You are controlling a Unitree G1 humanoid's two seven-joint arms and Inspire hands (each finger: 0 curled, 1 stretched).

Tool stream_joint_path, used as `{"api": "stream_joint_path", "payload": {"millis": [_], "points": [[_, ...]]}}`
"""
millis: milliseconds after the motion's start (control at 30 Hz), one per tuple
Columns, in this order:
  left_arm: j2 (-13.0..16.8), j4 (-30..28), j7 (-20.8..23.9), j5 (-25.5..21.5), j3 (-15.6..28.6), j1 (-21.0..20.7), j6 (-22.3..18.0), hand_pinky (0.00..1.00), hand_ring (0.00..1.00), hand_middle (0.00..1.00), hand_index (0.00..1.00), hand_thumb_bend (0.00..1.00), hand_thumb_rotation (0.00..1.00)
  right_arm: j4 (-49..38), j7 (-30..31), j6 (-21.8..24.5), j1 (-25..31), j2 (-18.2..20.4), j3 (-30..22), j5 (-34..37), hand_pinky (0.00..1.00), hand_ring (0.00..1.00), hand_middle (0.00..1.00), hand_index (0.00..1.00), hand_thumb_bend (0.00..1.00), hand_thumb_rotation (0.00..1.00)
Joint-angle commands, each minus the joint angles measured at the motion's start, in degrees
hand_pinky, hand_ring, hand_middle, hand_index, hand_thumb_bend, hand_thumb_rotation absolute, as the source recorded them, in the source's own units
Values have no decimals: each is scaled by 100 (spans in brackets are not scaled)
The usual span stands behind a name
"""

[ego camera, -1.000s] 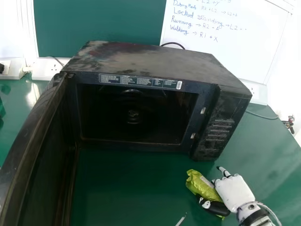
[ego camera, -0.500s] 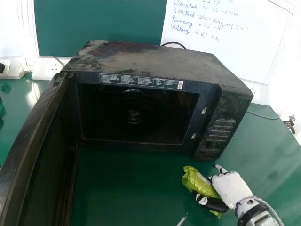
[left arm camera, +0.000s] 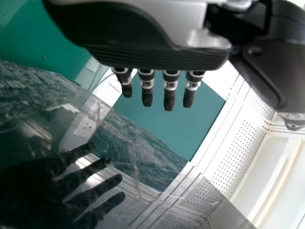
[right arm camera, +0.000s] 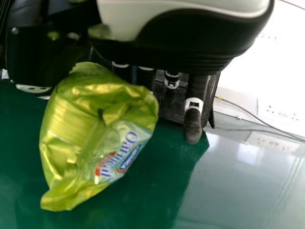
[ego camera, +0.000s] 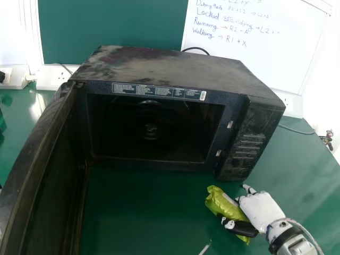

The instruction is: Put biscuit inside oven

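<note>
A count by kind
One biscuit packet [ego camera: 219,203], one oven [ego camera: 159,64] with one door [ego camera: 56,170], one bench [ego camera: 149,218], one green board [ego camera: 106,26], one whiteboard [ego camera: 260,58] with writing.

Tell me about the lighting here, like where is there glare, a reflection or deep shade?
Head view: the oven's cavity sits in deep shade, while glare marks the green table at far left; left wrist view: a glossy dark panel mirrors the left hand; right wrist view: bright patches shine on the tabletop.
</note>
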Motion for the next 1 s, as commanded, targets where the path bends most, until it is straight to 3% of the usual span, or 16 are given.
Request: {"api": "stream_joint_path", "payload": {"millis": [0,300,633,767,833,967], "points": [[-47,2,-23,-6,-31,34,-72,100,100,100,100,84,80,-115,92,64,-149,8,-22,8,14,22,39,48,53,0],[-58,25,-31,5,-71,-4,-90,100,100,100,100,84,78,-323,244,126,-603,108,134,-189,13,21,43,48,53,0],[-66,45,33,48,-86,-56,-86,99,100,100,100,85,78,-377,75,-51,-912,318,233,-226,9,16,38,48,52,0],[-76,81,8,58,-100,-86,-107,100,100,100,100,85,78,-396,169,-29,-993,495,233,-60,7,14,46,48,53,0],[-84,99,2,73,-105,-95,-125,100,100,100,100,85,78,-416,240,-16,-1056,551,272,-59,8,15,40,48,52,0],[-86,91,34,109,-136,-89,-152,98,100,100,100,85,78,-509,452,147,-1182,726,389,-101,11,18,39,49,52,0]]}}
